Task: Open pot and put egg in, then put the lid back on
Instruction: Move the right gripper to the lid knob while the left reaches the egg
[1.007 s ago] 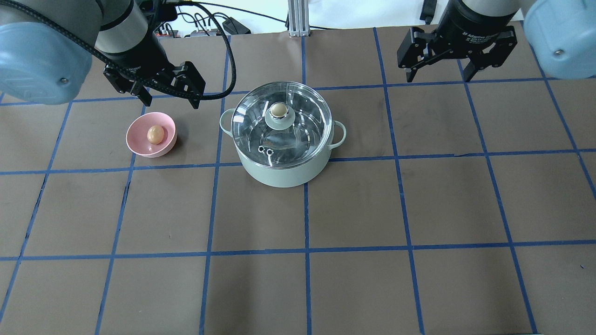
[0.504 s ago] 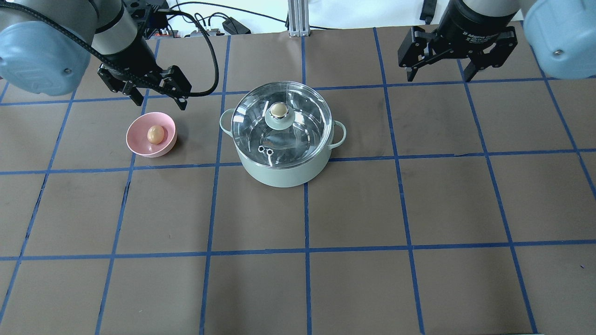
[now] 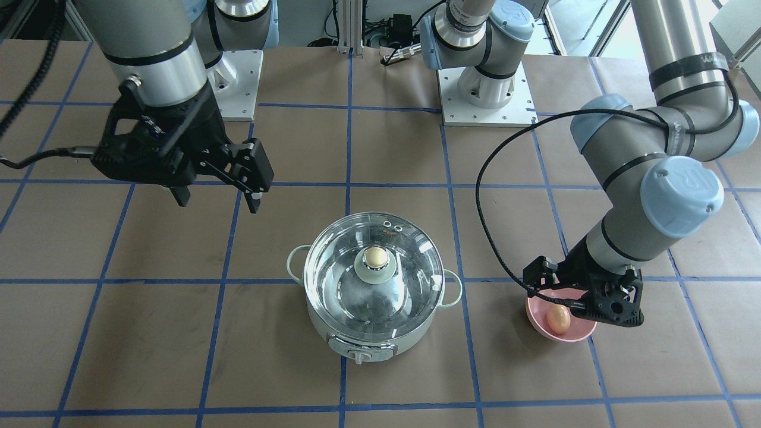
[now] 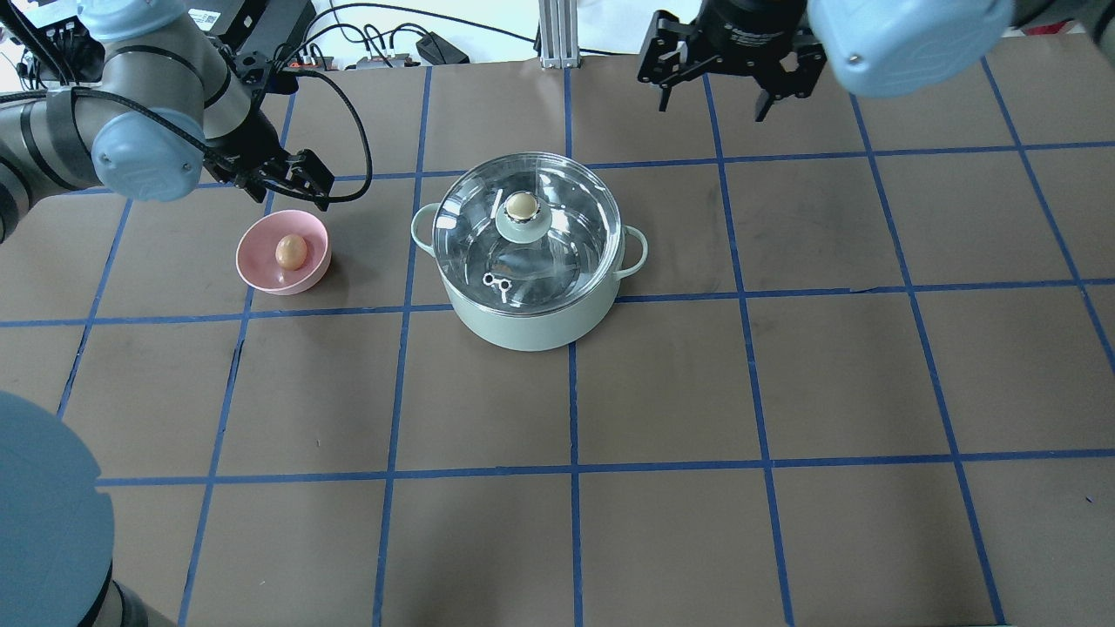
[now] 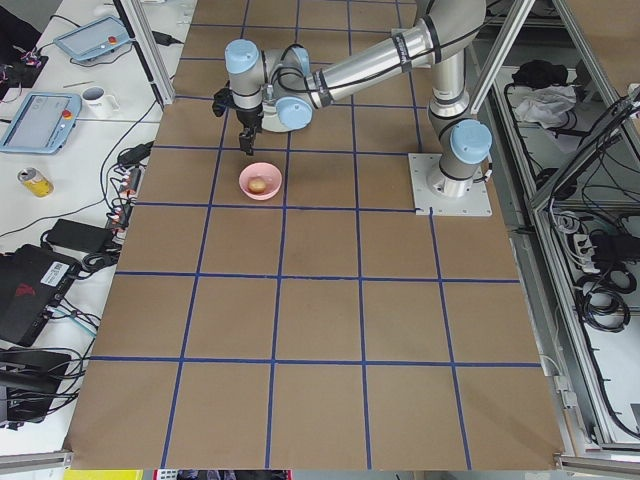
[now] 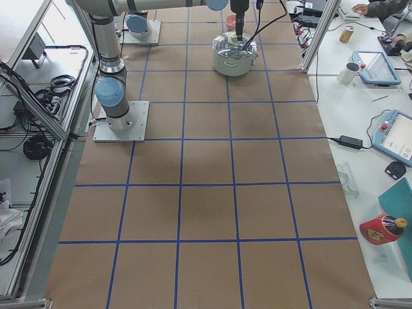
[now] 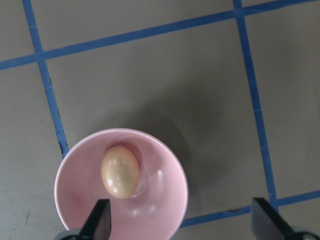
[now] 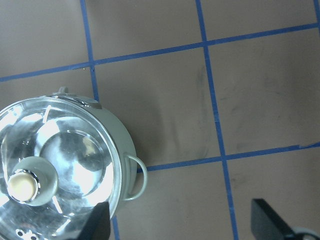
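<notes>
Moved since last frame: left fingers, spread wide and empty, now hang well above the pink bowl. The right fingers, also apart and empty, slid along the far edge of the worktop toward the pot. Left gripper is clear of the egg, which lies in the bowl between pot and left edge; right gripper rides high, lid seated on the pot, mid-width, nearer the far edge.

Bright, even overhead light; soft shadows on worktop. Specular glare on lid. Wrist views: near-field blur at btm edge; bkgd overexposed in overhead view.
</notes>
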Controlling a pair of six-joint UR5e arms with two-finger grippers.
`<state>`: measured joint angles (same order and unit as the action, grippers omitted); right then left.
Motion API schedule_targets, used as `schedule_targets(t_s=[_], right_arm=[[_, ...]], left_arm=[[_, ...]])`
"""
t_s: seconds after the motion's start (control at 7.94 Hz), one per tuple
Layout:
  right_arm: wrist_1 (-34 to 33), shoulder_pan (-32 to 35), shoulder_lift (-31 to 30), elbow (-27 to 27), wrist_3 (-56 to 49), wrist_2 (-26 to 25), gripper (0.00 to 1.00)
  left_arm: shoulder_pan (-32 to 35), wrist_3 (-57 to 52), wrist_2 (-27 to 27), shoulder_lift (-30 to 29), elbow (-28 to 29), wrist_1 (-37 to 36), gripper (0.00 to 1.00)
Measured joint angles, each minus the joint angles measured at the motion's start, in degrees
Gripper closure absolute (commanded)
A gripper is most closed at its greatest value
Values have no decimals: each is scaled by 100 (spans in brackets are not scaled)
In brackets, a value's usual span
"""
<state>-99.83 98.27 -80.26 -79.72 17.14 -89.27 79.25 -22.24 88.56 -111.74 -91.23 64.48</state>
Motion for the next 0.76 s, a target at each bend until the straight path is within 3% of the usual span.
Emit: schedule_targets(t_s=[0.76], right_arm=[[-850,1036,1185,262,1339,177,0]], left_arm=[[-478,-698,63,-385,-505,-785,0]])
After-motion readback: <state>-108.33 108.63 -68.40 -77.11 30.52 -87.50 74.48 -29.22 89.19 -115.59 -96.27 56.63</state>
